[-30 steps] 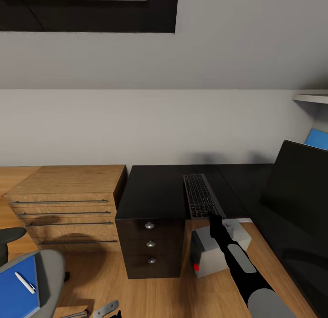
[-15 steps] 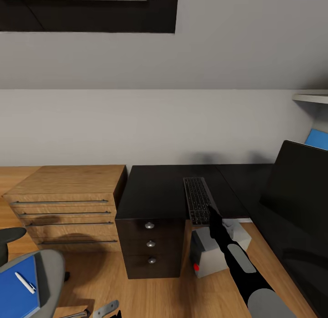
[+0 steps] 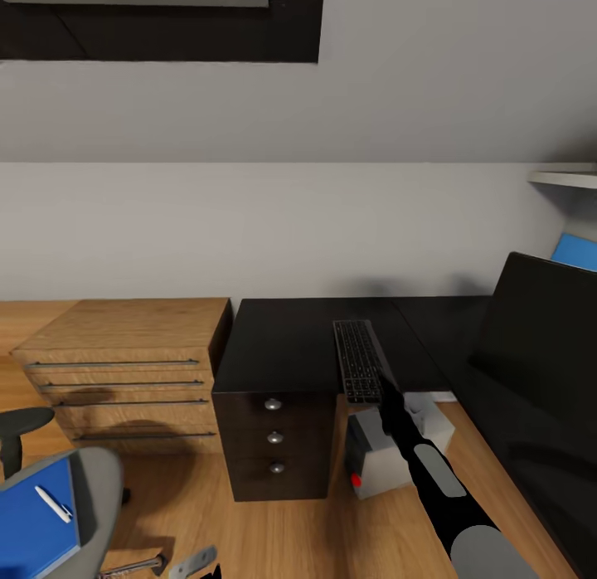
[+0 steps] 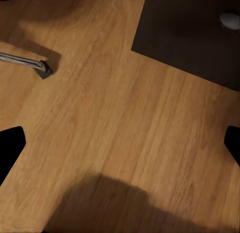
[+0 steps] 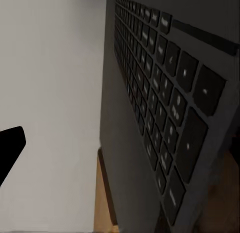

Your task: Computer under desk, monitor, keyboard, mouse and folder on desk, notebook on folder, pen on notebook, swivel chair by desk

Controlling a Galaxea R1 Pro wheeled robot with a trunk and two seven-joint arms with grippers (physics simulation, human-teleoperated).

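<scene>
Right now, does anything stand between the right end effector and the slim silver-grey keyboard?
Nothing visible does: the right end effector is at the near end of the slim silver-grey keyboard on the glossy black desk.

Home bedroom doubling as a study corner, simulator render. Sloping white ceiling is coming down to a low wall, wood floor is running underneath. Glossy black desk with a knobbed drawer unit is sitting against the wall, a keyboard and a big monitor resting on it, a computer standing on the floor under it. Light-wood drawer chest is standing just beside the desk (domestic furniture, not office stock). Grey swivel chair is showing at the lower left.
</scene>
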